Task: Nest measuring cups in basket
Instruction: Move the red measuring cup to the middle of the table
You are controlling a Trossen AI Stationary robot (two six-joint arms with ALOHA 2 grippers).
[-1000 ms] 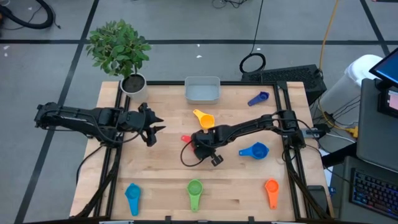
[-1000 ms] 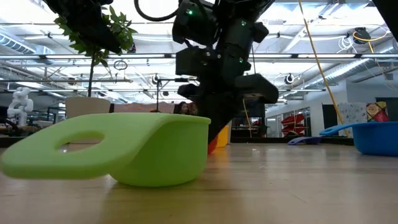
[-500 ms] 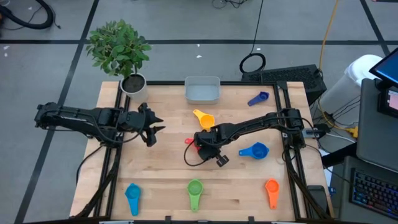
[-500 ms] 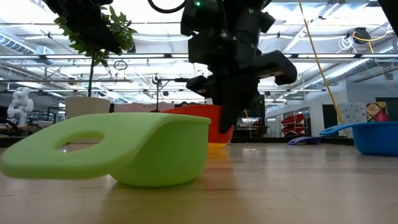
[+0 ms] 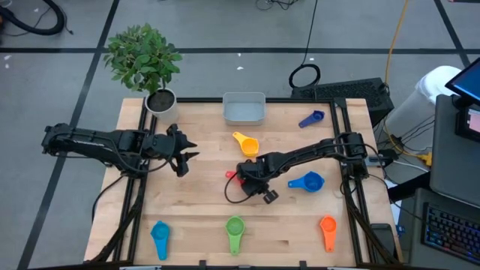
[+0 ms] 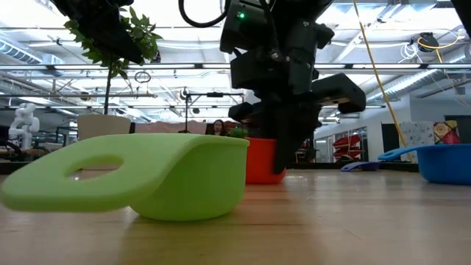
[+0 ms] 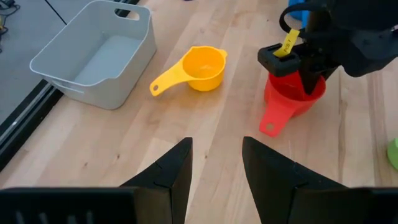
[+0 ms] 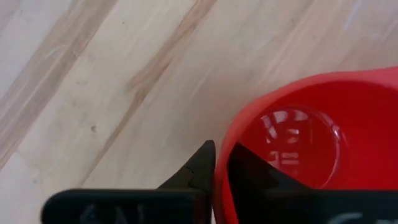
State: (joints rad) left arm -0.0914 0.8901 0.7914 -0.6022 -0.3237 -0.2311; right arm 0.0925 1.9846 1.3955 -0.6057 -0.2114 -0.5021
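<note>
Pale grey-blue plastic, the basket (image 5: 244,108) sits empty at the far edge of the wooden surface (image 5: 195,202). Just beside it lies the yellow cup (image 5: 246,142). Nearer the middle, the right hand (image 5: 245,174) pinches the red cup's (image 7: 292,96) rim between slightly parted fingers. The left hand (image 5: 184,152) hovers partly open, holding nothing. Green (image 5: 235,227), light blue (image 5: 160,234), orange (image 5: 327,226) and two dark blue cups (image 5: 307,181) lie scattered. A potted plant (image 5: 146,64) stands at one corner.

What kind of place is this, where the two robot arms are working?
Probably a robotics lab or workshop in a large industrial hall. The wooden table stands on a grey floor with marked lines, a keyboard lies beside it, and the low view shows high ceilings with exposed beams and a white humanoid robot far behind.
</note>
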